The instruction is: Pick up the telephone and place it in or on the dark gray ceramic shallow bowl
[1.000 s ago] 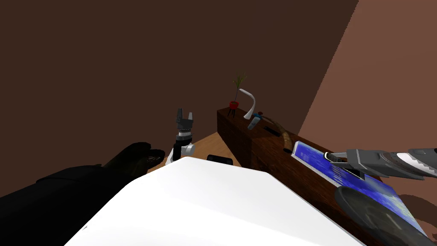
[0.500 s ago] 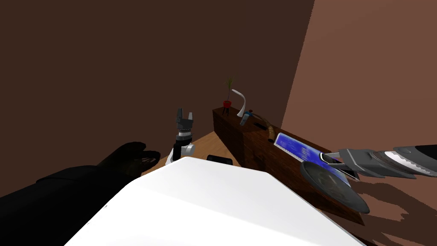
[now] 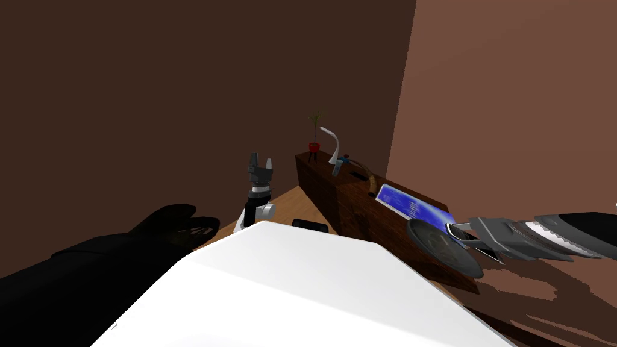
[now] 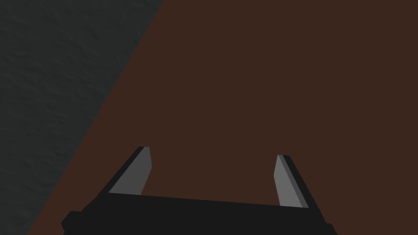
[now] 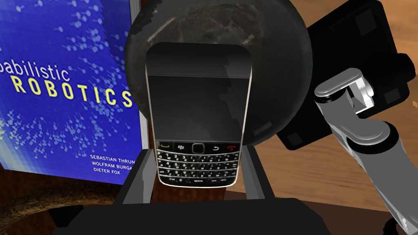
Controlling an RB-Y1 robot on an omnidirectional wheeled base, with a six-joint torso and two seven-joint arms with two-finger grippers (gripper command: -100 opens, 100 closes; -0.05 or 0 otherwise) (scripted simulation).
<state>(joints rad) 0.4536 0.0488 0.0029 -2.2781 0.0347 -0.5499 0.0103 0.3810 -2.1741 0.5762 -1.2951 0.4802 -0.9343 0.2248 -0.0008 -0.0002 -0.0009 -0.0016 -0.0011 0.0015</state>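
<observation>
My right gripper [image 5: 198,151] is shut on the telephone [image 5: 198,114], a black keypad handset with a silver rim, gripped at its keypad end. Beyond the phone lies the dark grey shallow bowl [image 5: 281,61]. In the head view the right gripper [image 3: 463,234] reaches in from the right and hangs over the right edge of the bowl [image 3: 437,247], which rests on a low brown wooden cabinet [image 3: 337,193]. Whether the phone touches the bowl I cannot tell. My left gripper [image 3: 260,159] is raised in front of my chest, open [image 4: 212,151] and empty.
A blue book [image 3: 410,205] lies on the cabinet beside the bowl. Farther along stand a white curved lamp [image 3: 331,141], a red potted plant [image 3: 314,144] and small items. A black shape [image 3: 175,220] sits low on the left. Brown walls close the corner behind.
My body has turned, so the cabinet slid left in the head view. The right gripper with the phone went from above the blue book to above the bowl. The left arm kept still.
</observation>
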